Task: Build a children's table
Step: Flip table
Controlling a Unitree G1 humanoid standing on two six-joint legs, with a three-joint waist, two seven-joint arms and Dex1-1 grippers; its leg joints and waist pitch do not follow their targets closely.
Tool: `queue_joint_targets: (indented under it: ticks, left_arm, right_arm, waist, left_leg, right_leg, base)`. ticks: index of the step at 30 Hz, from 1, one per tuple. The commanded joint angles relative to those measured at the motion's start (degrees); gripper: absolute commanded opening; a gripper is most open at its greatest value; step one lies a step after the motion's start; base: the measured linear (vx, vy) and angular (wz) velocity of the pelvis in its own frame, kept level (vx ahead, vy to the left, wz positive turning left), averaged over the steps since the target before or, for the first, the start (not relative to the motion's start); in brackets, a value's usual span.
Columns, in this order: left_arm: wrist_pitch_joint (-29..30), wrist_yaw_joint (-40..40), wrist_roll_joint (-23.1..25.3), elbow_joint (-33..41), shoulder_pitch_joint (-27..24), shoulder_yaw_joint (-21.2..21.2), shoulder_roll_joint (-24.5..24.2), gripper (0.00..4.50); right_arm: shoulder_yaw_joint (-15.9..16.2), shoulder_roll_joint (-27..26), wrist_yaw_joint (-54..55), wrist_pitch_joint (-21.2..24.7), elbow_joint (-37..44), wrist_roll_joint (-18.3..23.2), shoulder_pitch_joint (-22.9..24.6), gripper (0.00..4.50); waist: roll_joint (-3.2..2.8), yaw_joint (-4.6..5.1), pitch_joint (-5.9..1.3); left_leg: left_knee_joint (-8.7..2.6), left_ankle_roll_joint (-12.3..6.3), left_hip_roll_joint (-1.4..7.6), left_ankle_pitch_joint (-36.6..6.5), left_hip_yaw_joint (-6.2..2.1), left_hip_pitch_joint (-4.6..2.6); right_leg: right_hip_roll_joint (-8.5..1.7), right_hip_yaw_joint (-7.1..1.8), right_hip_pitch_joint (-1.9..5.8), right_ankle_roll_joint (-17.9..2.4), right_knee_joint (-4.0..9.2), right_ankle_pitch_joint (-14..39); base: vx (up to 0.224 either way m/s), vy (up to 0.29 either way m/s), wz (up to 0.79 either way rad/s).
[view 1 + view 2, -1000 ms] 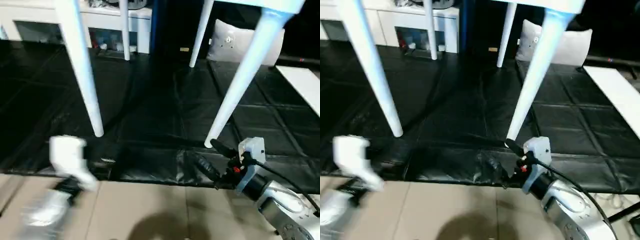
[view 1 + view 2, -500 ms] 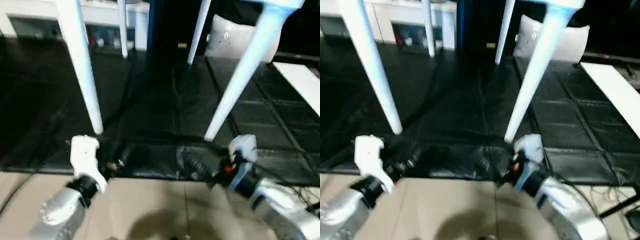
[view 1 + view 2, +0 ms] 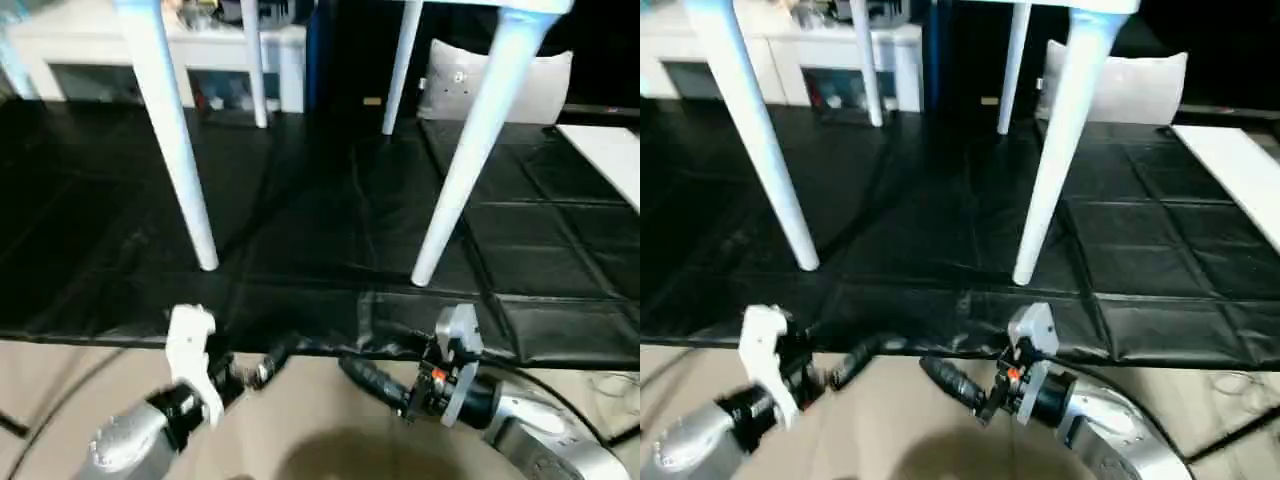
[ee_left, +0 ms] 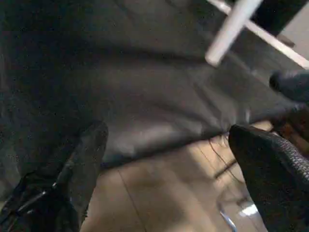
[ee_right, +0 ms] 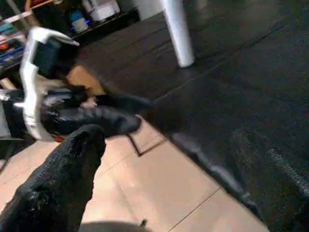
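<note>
A second ago the left claw (image 3: 262,368) was a blur low at the left edge of the head views; now it has swung inward and sits low and left of centre, pointing toward the right claw (image 3: 375,378). The right claw has dropped back from the foot of the near right leg (image 3: 470,150) and now hangs over the tan floor (image 3: 890,420) just short of the black mat (image 3: 300,200). Both claws stand spread wide with nothing between their fingers.

The children's table (image 3: 1060,8) stands upright on the mat, well beyond both claws. The near left leg (image 3: 170,130) comes down ahead of the left claw, and the near right leg ahead of the right claw. The two far legs stand farther back, before a white cabinet (image 3: 150,50) and a pale cushion-like panel (image 3: 535,90).

The head views give the table's legs and both arms. The left wrist view brings in one leg foot (image 4: 227,36) past its spread fingers (image 4: 84,164) and the mat's edge. The right wrist view shows the left claw (image 5: 116,113) facing it across the floor, with a leg foot (image 5: 178,34) on the mat behind.
</note>
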State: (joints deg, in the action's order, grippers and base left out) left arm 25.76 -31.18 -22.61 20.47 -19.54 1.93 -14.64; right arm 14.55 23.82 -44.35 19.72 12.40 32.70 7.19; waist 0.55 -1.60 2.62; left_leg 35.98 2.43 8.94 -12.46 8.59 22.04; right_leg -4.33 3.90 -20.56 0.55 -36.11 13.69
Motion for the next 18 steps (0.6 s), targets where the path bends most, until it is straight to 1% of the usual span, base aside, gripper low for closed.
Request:
queue_joint_targets:
  ticks: [1, 2, 3, 4, 5, 6, 7, 8, 9, 10, 11, 12, 13, 14, 15, 16, 17, 18]
  left_arm:
    - [-1.2, -2.0, -1.0, -0.2, -1.6, -0.4, -0.3, 4.43]
    - [-1.4, -2.5, -1.5, -0.4, -2.3, -0.5, -0.4, 4.43]
    - [-1.5, -2.7, -1.8, -0.5, -2.6, -0.6, -0.5, 4.43]
    - [-2.2, -3.7, -1.7, -1.2, -3.2, -0.3, -1.1, 4.43]
    - [-3.4, -4.9, -1.1, -2.2, -4.0, 0.2, -1.9, 4.43]
    - [-4.2, -5.6, -0.7, -3.1, -4.4, 0.5, -2.3, 4.43]
    - [-5.2, -6.3, -0.2, -4.2, -4.9, 0.8, -2.8, 4.43]
    - [-6.8, -6.9, 0.8, -6.4, -5.2, 0.9, -3.1, 4.43]
    - [-9.1, -7.4, 2.3, -9.8, -5.8, 1.1, -3.5, 4.43]
    - [-10.3, -7.4, 3.3, -11.9, -6.2, 1.3, -3.6, 4.43]
    - [-10.9, -7.4, 3.8, -12.8, -6.4, 1.3, -3.6, 4.43]
    - [-10.9, -7.4, 3.8, -12.8, -6.4, 1.3, -3.6, 4.43]
    - [-13.5, -7.2, 4.6, -15.8, -7.2, 1.4, -2.9, 4.43]
    - [-15.4, -6.9, 4.9, -17.9, -7.7, 1.2, -2.2, 4.43]
    - [-15.5, -6.8, 4.9, -18.0, -7.8, 1.2, -2.2, 4.43]
    - [-17.5, -5.9, 6.3, -22.0, -7.7, 1.8, -1.7, 4.43]
    - [-17.9, -5.6, 6.8, -23.3, -7.5, 2.1, -1.8, 4.43]
    - [-17.9, -5.6, 6.8, -23.3, -7.5, 2.1, -1.8, 4.43]
  right_arm:
    - [2.4, 1.3, -3.3, -0.7, -2.6, -2.1, -0.7, 4.5]
    - [3.2, 1.5, -4.3, -0.7, -3.5, -2.8, -0.9, 4.5]
    - [3.6, 1.7, -5.0, -0.7, -4.0, -3.2, -1.0, 4.5]
    - [4.6, 1.8, -5.8, -1.5, -5.1, -4.6, -1.2, 4.5]
    - [6.1, 1.9, -6.7, -2.4, -6.7, -6.5, -1.6, 4.5]
    - [6.9, 1.9, -7.0, -3.2, -7.7, -7.7, -1.7, 4.5]
    - [7.7, 1.8, -7.2, -4.0, -8.9, -9.0, -1.9, 4.5]
    - [8.7, 1.6, -7.0, -5.1, -10.4, -10.6, -2.3, 4.5]
    - [10.2, 0.8, -6.4, -6.9, -13.6, -13.0, -2.9, 4.5]
    - [11.3, 0.0, -5.8, -8.1, -16.3, -14.7, -3.2, 4.5]
    - [11.9, -0.5, -5.6, -8.7, -17.8, -15.5, -3.4, 4.5]
    - [11.9, -0.5, -5.6, -8.8, -17.8, -15.5, -3.4, 4.5]
    - [13.9, -1.5, -5.1, -11.2, -22.0, -18.5, -3.6, 4.5]
    - [14.5, -2.5, -4.5, -12.1, -24.3, -19.4, -3.6, 4.5]
    - [14.6, -2.6, -4.5, -12.2, -24.5, -19.5, -3.6, 4.5]
    - [14.6, -4.8, -2.3, -13.2, -28.9, -20.8, -3.8, 4.5]
    - [14.6, -5.4, -1.5, -13.4, -30.4, -21.2, -3.9, 4.5]
    - [14.6, -5.4, -1.5, -13.4, -30.4, -21.2, -3.9, 4.5]
  waist:
    - [-0.74, 0.29, -1.55]
    - [-0.43, 0.21, -1.62]
    - [-0.35, -0.04, -1.74]
    - [-0.35, -0.1, -1.96]
    - [-0.06, -0.2, -2.09]
    - [0.18, -0.21, -2.24]
    - [0.1, -0.23, -2.17]
    - [0.42, -0.1, -2.16]
    - [0.24, -0.19, -2.18]
    - [0.59, -0.04, -2.09]
    - [0.46, -0.04, -1.92]
    - [0.47, -0.05, -1.89]
    - [0.44, -0.07, -1.72]
    - [0.63, 0.14, -1.45]
    - [0.65, 0.14, -1.33]
    - [1.15, 0.22, -1.0]
    - [1.01, 0.23, -0.95]
    - [0.96, 0.19, -0.95]
  left_leg:
    - [-6.73, 1.95, 4.54, -21.7, -2.35, -0.25]
    - [-6.67, 1.91, 4.56, -21.9, -2.2, -0.33]
    - [-6.53, 1.48, 4.64, -20.7, -2.01, -0.59]
    - [-6.34, 1.12, 4.58, -19.1, -1.86, -0.57]
    - [-6.35, -0.35, 4.62, -15.2, -1.55, -0.36]
    - [-6.21, -1.01, 4.57, -13.3, -1.42, -0.33]
    - [-6.25, -1.34, 4.5, -12.8, -1.35, -0.25]
    - [-6.25, -1.76, 4.5, -12.4, -1.21, -0.23]
    - [-6.32, -1.73, 4.57, -12.4, -1.18, -0.38]
    - [-6.2, -1.8, 4.61, -12.3, -1.03, -0.47]
    - [-6.34, -1.52, 4.73, -12.9, -1.01, -0.54]
    - [-6.44, -1.32, 4.82, -13.4, -1.03, -0.61]
    - [-6.58, -0.82, 4.98, -14.5, -1.04, -0.77]
    - [-6.69, -0.47, 4.91, -16.1, -0.93, -0.8]
    - [-6.77, -0.34, 4.89, -17.0, -0.94, -0.72]
    - [-6.98, 0.01, 4.95, -19.2, -0.97, -0.74]
    - [-7.03, 0.65, 4.91, -20.9, -0.95, -1.09]
    - [-7.02, 0.85, 4.99, -21.1, -1.05, -1.17]
  right_leg:
    - [-4.34, -3.3, 0.69, -8.1, 5.93, 18.4]
    - [-4.37, -3.4, 0.63, -8.1, 6.05, 18.4]
    - [-4.49, -3.65, 0.51, -8.6, 6.01, 16.9]
    - [-4.48, -3.73, 0.64, -9.0, 5.84, 14.6]
    - [-4.26, -3.66, 0.82, -9.9, 5.51, 8.9]
    - [-4.25, -3.58, 0.98, -10.2, 5.12, 6.4]
    - [-4.23, -3.54, 1.06, -10.2, 5.19, 5.9]
    - [-4.23, -3.52, 1.08, -9.9, 5.14, 5.8]
    - [-4.25, -3.53, 1.12, -9.9, 5.15, 5.8]
    - [-4.28, -3.61, 0.9, -10.1, 5.2, 5.9]
    - [-4.3, -3.66, 0.84, -10.2, 5.29, 6.5]
    - [-4.3, -3.65, 0.88, -10.3, 5.36, 6.7]
    - [-4.29, -3.68, 0.75, -10.5, 5.37, 6.8]
    - [-4.16, -3.68, 0.55, -10.7, 5.58, 7.7]
    - [-4.26, -3.73, 0.54, -10.7, 5.66, 8.9]
    - [-4.36, -3.82, 0.41, -10.2, 5.99, 12.1]
    - [-4.5, -4.0, 0.18, -9.7, 6.26, 15.5]
    - [-4.68, -4.13, 0.21, -9.6, 6.34, 15.7]
  base:
    - [0.0, 0.0, 0.0]
    - [0.0, 0.0, 0.0]
    - [0.058, 0.007, -0.01]
    - [0.064, -0.001, 0.0]
    - [0.064, -0.001, 0.0]
    - [0.0, 0.0, 0.0]
    - [0.0, 0.0, 0.0]
    - [0.0, 0.0, 0.0]
    - [0.0, 0.0, 0.0]
    - [0.0, 0.0, 0.0]
    - [0.0, 0.0, 0.0]
    - [0.0, 0.0, 0.0]
    - [0.0, 0.0, 0.0]
    - [0.0, 0.0, 0.0]
    - [0.0, 0.0, 0.0]
    - [0.0, 0.0, 0.0]
    - [0.0, 0.0, 0.0]
    - [0.0, 0.0, 0.0]
